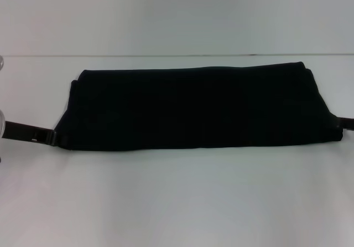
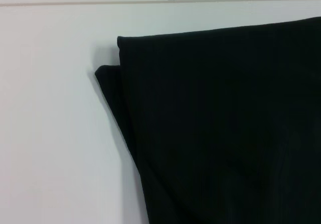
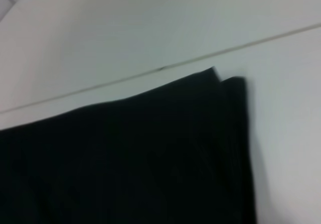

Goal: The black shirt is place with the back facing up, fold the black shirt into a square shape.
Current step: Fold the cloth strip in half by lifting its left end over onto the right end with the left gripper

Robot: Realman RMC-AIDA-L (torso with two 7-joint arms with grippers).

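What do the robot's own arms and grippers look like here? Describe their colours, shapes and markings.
Little of either shows, and only in the head view. The left gripper is a slim, dark, bar-like piece with a small pale mark on it, beside the black shirt. The right gripper shows as a thin dark strip. Pale rounded arm parts sit at the left edge.

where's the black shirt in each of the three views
Head view: the black shirt lies folded into a long band across the middle of the white table, one hand at each end.
Left wrist view: the shirt's end fills the right and lower part, its layered corner toward the upper left.
Right wrist view: the shirt's other end fills the lower left, its doubled corner toward the upper right.
Shared landmark: the thin seam line on the table behind the shirt.
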